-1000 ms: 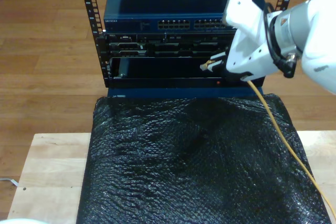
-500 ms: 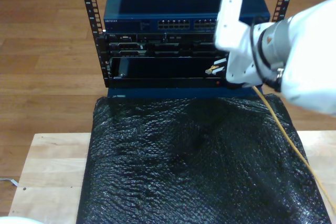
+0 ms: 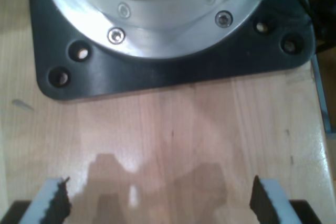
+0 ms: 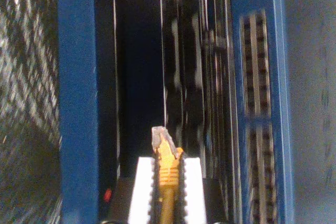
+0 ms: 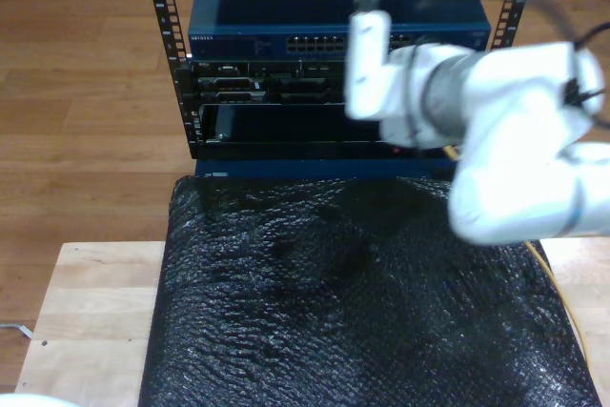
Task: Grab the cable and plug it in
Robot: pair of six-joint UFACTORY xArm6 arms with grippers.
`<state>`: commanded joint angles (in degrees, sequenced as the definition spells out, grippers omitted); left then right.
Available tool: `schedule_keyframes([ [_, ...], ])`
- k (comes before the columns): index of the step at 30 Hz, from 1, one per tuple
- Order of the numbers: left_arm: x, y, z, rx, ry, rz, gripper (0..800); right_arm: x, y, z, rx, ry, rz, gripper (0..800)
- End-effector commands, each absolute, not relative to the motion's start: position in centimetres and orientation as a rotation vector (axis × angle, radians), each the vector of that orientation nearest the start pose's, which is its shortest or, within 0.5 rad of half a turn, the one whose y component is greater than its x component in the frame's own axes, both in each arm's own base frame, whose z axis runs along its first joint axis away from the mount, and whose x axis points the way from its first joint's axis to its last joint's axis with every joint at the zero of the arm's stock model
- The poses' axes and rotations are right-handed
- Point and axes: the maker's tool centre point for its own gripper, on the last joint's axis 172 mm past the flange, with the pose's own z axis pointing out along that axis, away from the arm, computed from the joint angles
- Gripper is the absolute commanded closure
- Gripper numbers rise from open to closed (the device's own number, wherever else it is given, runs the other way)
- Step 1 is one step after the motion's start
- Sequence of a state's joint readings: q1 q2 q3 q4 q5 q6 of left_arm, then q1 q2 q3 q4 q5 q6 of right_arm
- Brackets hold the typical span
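Note:
The yellow-orange cable (image 4: 168, 187) sits pinched between the white pads (image 4: 140, 184) of my second gripper (image 4: 167, 163), which is shut on it. Its small clear plug (image 4: 160, 139) sticks out past the pads and points at the dark front of the rack, apart from it. Beside it runs the blue switch (image 4: 254, 77) with its rows of ports. In the exterior view the white second arm (image 5: 496, 131) crosses the rack front (image 5: 276, 92) and hides the plug, while the cable (image 5: 570, 316) trails down at that view's right. My first gripper (image 3: 160, 203) hangs open over bare wood.
The blue switch (image 5: 324, 7) tops the black rack, with port rows (image 5: 315, 45) along its front. Black bubble wrap (image 5: 334, 293) covers the wooden table (image 5: 86, 302). A black base plate (image 3: 173, 77) with a round metal foot lies beyond my first gripper.
The second arm has swung toward the exterior view's left across the rack front and turned its wrist. The plug, earlier seen before the rack, is now behind the arm.

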<state>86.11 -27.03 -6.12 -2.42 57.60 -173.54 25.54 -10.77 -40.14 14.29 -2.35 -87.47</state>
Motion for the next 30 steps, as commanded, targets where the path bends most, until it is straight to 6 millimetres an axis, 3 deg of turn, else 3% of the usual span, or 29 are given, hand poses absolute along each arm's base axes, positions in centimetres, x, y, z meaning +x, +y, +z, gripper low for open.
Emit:
schedule_keyframes([
  [5,1.7,12.8,2.4,-2.195,2.553,-0.563,0,53.0,22.9,27.5,1.604,1.963,1.084,800],
  [11,1.7,12.8,2.4,-2.195,2.553,-0.563,0,53.9,20.5,27.8,1.535,1.890,1.101,800],
  [13,1.7,12.8,2.4,-2.195,2.553,-0.563,0,54.5,19.7,28.5,1.516,1.842,1.127,800],
  [17,1.7,12.8,2.4,-2.195,2.553,-0.563,0,55.0,19.8,29.8,1.488,1.819,1.153,800],
  [21,1.7,12.8,2.4,-2.195,2.553,-0.563,0,55.2,20.7,30.9,1.444,1.823,1.174,800],
  [25,1.7,12.8,2.4,-2.195,2.553,-0.563,0,55.9,21.9,33.6,1.368,1.821,1.203,800],
  [30,1.7,12.8,2.4,-2.195,2.553,-0.563,0,56.0,22.8,34.7,1.256,1.858,1.188,800],
])
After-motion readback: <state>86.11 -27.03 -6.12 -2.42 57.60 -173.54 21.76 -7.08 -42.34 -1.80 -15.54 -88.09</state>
